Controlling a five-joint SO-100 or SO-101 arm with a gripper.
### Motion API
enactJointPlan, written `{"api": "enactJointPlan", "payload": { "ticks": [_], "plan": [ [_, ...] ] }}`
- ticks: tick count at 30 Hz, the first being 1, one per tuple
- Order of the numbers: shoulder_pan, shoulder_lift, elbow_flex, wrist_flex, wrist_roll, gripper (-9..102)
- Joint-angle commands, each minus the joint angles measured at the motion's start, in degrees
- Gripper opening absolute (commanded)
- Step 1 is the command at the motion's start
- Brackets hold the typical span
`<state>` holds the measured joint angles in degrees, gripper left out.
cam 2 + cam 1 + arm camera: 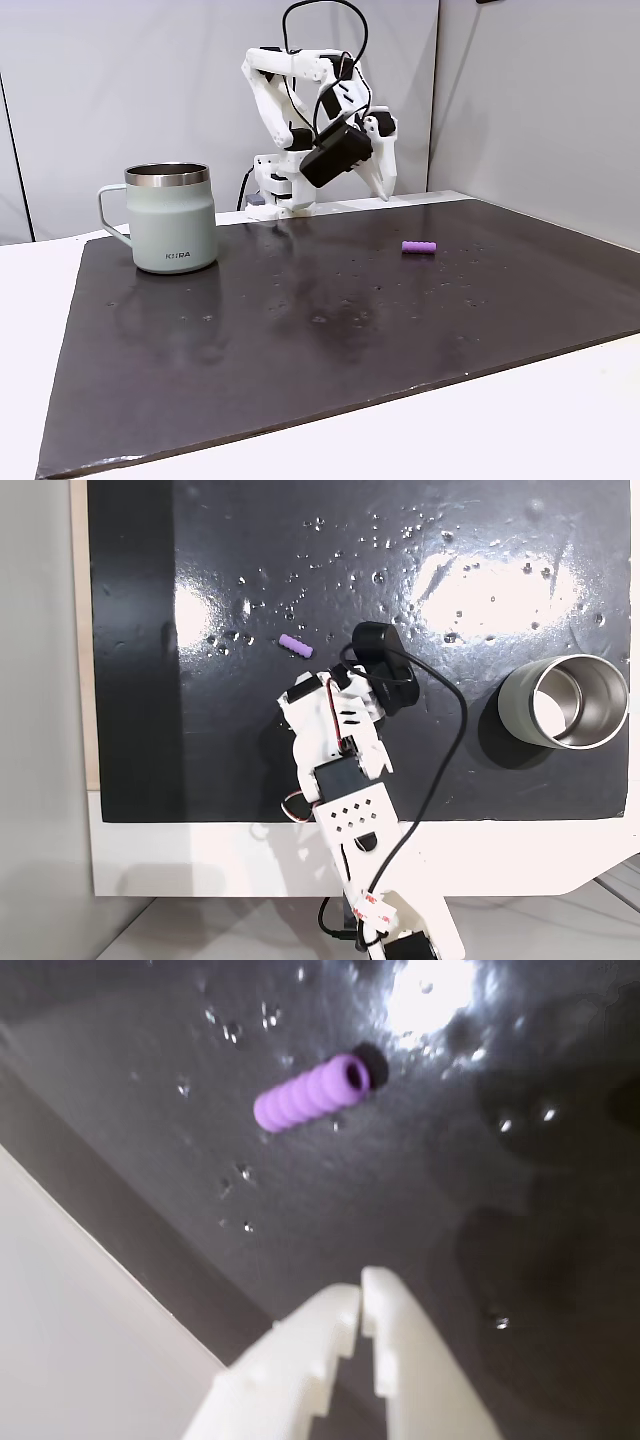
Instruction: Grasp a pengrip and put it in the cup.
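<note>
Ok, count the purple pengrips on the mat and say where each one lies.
1. The pengrip lies on its side on the black mat, ahead of the end effector, far from the cup. None seems hidden.

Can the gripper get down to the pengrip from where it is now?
Probably yes. The pengrip lies alone on the dark mat, with nothing between it and the gripper, which hangs above the mat with its fingers together. They would need to open first. The cup stands well off to the side.

bare dark surface [420,1190] is lying open between fingers [330,1320] and pengrip [310,1095]; cup [562,702] is standing well apart.
</note>
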<state>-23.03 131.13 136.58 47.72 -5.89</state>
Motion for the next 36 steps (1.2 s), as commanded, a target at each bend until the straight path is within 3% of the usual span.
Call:
{"api": "enactJointPlan", "payload": {
  "ticks": [1,15,25,31,36],
  "plan": [
    [-2.9,-5.7,-7.7,-0.4,4.2,0],
    [-5.7,-29.9,-27.4,6.2,18.1,0],
    [-5.3,-37.3,-37.1,12.6,38.2,0],
    [-5.4,-36.9,-39.1,14.9,45.9,19],
    [-4.1,-43.2,-46.8,20.5,49.6,23]
  ]
}}
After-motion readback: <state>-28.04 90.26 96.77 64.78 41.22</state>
